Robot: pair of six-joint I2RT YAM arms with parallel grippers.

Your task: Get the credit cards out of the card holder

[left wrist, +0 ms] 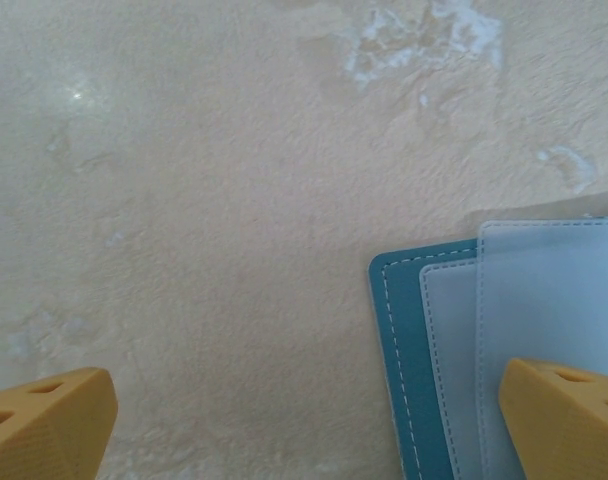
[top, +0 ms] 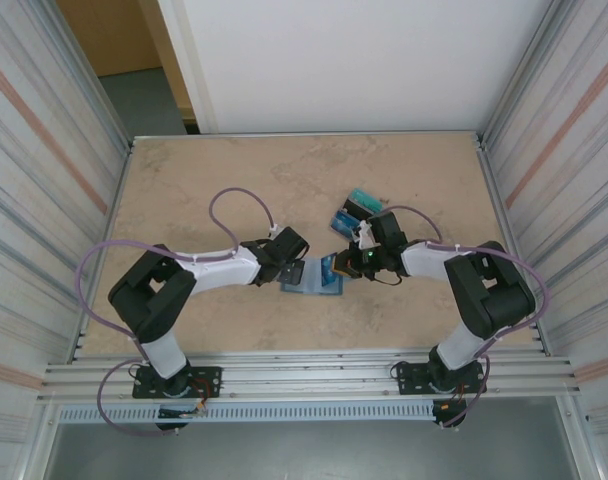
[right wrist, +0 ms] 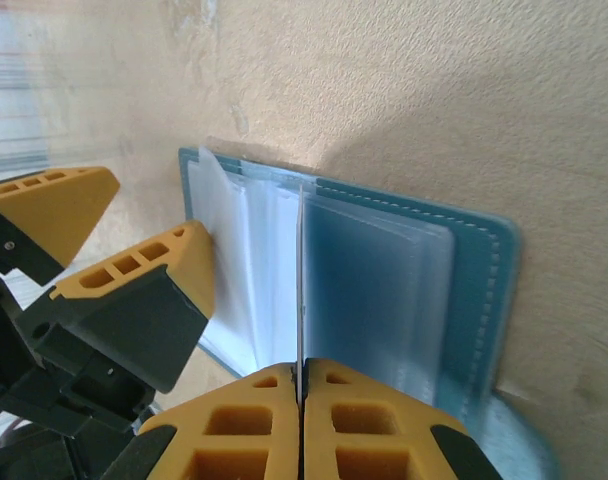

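Observation:
The teal-blue card holder (top: 306,281) lies open on the table between the arms, its pale lining up (left wrist: 544,300) (right wrist: 484,290). My right gripper (right wrist: 302,372) (top: 342,265) is shut on a thin sheet standing edge-on from the holder's middle. Whether that sheet is a card or a clear sleeve I cannot tell. A blue tint shows through the sleeves on the right panel (right wrist: 374,290). My left gripper (left wrist: 304,430) (top: 292,266) is open, one finger (left wrist: 569,420) over the holder's left panel, the other over bare table. Loose credit cards (top: 355,209) in teal, black and blue lie behind the right gripper.
Beige mottled tabletop (top: 214,170) with bare room at the back and left. Ribbed walls (top: 34,150) close both sides, and an aluminium rail (top: 304,375) runs along the near edge. Purple cables (top: 239,200) loop over the arms.

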